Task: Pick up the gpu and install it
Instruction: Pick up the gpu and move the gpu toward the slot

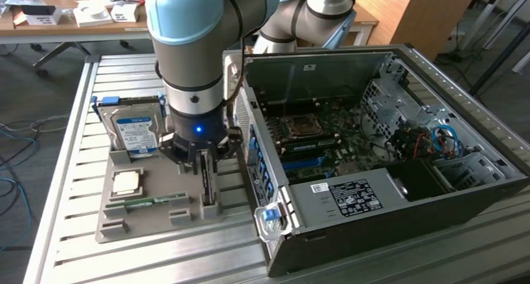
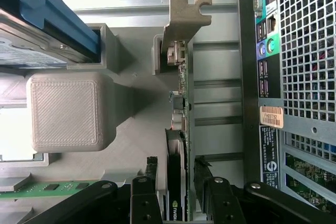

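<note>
Behind slatted metal table, cluttered desk

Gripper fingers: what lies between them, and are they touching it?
The gpu, standing on edge in the gray holder, lies between the fingers of the open gripper; the wrist view shows a gap on each side.

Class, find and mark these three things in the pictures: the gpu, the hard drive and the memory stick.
gpu (image 2: 176, 166): wrist view, on the card's dark edge.
hard drive (image 1: 136, 134): exterior view, on its blue label.
memory stick (image 1: 153, 201): exterior view, on the middle of its green board.
</note>
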